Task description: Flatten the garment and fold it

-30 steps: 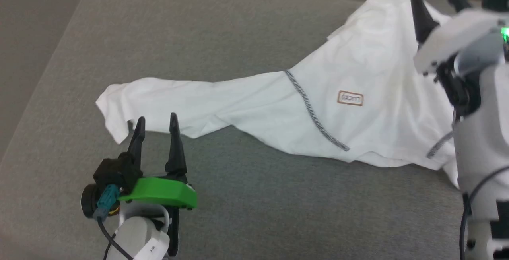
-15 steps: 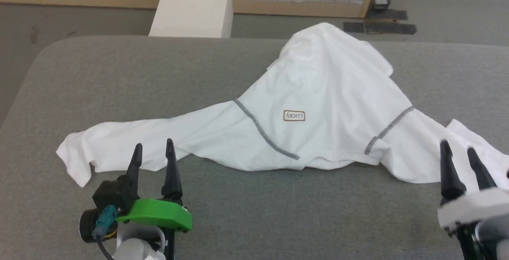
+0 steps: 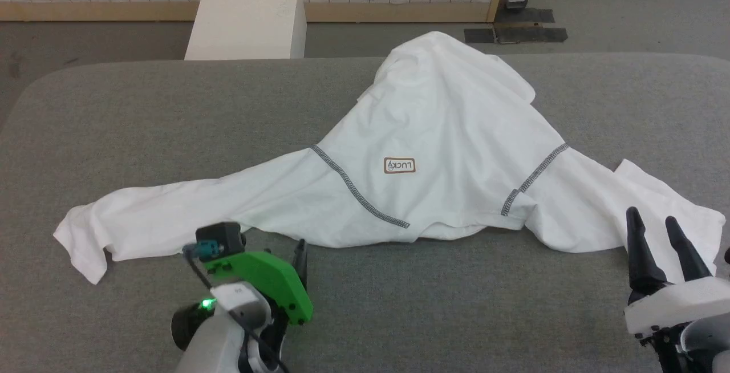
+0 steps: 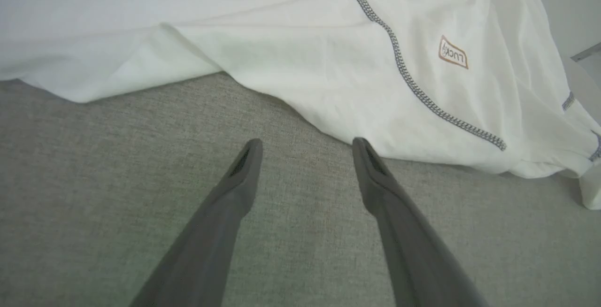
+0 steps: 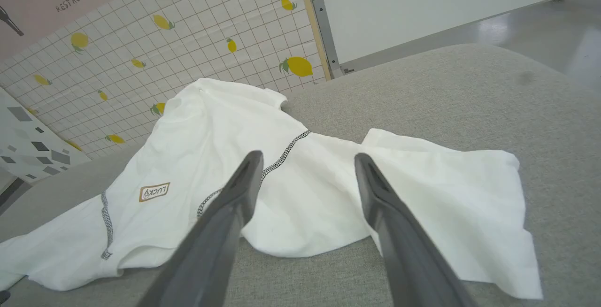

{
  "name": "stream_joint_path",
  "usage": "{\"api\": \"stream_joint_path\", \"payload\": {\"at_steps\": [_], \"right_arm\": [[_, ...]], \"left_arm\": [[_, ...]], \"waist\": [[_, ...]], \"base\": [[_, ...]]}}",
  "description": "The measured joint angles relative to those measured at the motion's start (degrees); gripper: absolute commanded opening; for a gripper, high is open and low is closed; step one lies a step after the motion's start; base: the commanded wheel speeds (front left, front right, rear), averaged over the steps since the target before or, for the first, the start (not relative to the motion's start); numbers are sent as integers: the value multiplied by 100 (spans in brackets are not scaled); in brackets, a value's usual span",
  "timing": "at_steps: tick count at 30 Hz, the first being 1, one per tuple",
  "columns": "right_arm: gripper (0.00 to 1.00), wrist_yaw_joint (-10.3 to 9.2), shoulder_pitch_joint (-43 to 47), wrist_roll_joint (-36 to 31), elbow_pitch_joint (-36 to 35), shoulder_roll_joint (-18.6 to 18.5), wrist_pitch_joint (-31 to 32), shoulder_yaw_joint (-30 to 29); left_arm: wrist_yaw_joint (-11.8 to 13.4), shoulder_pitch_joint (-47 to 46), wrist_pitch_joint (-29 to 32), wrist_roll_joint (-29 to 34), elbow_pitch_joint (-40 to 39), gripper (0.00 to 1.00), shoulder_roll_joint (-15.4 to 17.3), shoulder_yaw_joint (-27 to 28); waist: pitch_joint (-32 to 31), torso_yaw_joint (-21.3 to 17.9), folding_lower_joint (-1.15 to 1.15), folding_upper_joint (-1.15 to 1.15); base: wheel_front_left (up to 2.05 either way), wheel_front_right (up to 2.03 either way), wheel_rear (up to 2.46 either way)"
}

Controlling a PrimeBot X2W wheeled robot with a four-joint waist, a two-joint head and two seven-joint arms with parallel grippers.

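Garment (image 3: 445, 133) lies spread on the grey tabletop (image 3: 142, 122), sleeves out to both sides, "LUCKY" patch (image 3: 399, 165) about mid-chest and taken as my reference.

Head view: the cloth is bunched into a peak beyond the patch, at the tabletop's far edge. The left cuff is crumpled far left of the patch.

Left wrist view: left gripper (image 4: 306, 141) fingers are spread and empty over bare tabletop, near-left of the patch, just short of the cloth edge.

Right wrist view: right gripper (image 5: 308, 155) fingers are also spread and empty, near-right of the patch by the right sleeve; contact I cannot tell.

Bare tabletop runs along the near side of the patch.

White box (image 3: 245, 19) stands beyond and left of the patch, off the tabletop; contents I cannot tell.
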Motion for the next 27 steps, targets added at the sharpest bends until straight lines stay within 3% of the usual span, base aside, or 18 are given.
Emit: {"api": "stream_joint_path", "payload": {"at_steps": [5,9,11,13,19,24,27], "right_arm": [[100,0,-170,8,26,4,-45,192],[100,0,-209,4,73,3,-119,185],[100,0,-218,-25,80,3,-116,183],[100,0,-218,-46,78,1,-100,177],[100,0,-213,-788,3,-54,856,677],[100,0,-259,-1265,-40,-533,2387,1150],[100,0,-523,-1516,77,-789,2948,1276]], "left_arm": [[245,-589,614,-36,353,100,34,30],[365,-790,513,-69,632,100,76,145],[294,-836,370,-85,659,68,76,162],[203,-874,212,-91,699,0,76,149],[11,-831,-344,-169,754,0,81,165],[-70,-650,-670,-169,482,0,130,194],[-71,-602,-703,-169,368,0,125,158]], "waist": [[174,-136,0,0],[425,-328,0,0],[494,-368,0,0],[562,-381,0,0],[567,-291,0,0],[553,-252,0,0],[583,-213,0,0]], "base": [[0,0,0],[0,0,0],[0,0,0],[0,0,0],[0,0,0],[0,0,0],[0,0,0]]}}
